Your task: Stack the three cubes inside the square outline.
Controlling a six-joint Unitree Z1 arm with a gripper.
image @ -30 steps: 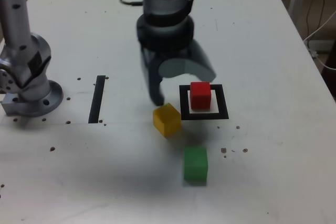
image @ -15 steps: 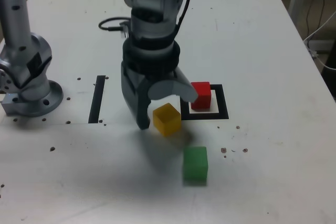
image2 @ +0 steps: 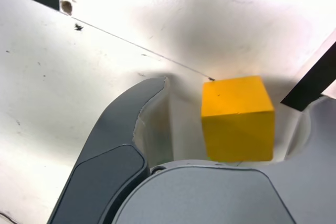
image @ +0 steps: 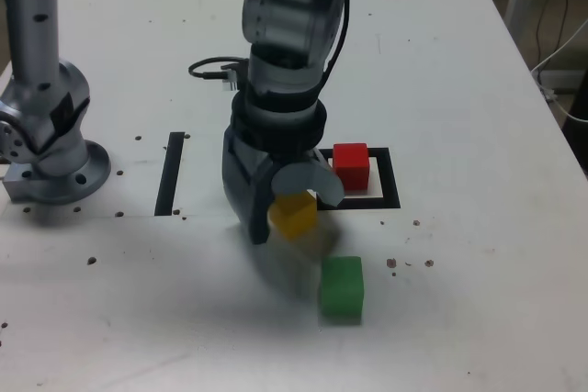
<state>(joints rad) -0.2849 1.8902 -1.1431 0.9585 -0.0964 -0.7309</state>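
- The pincer has dropped down over the yellow cube in the last second; a moment ago it hung above and behind the cube, and now its jaws straddle it.
- The jaws are spread. In the wrist view the yellow cube sits between them with a clear gap to the dark finger on one side, so nothing is gripped yet.
- The yellow cube lies on the desk just outside the square outline, off its corner on the exterior view's left. It has not shifted.
- The red cube stands inside the square outline, already in place as the base of the stack.
- The green cube waits on the desk nearer the camera than the outline, apart from the yellow one.
- To my eye the approach is done and the squeeze comes next; then the yellow cube must be lifted onto the red one.
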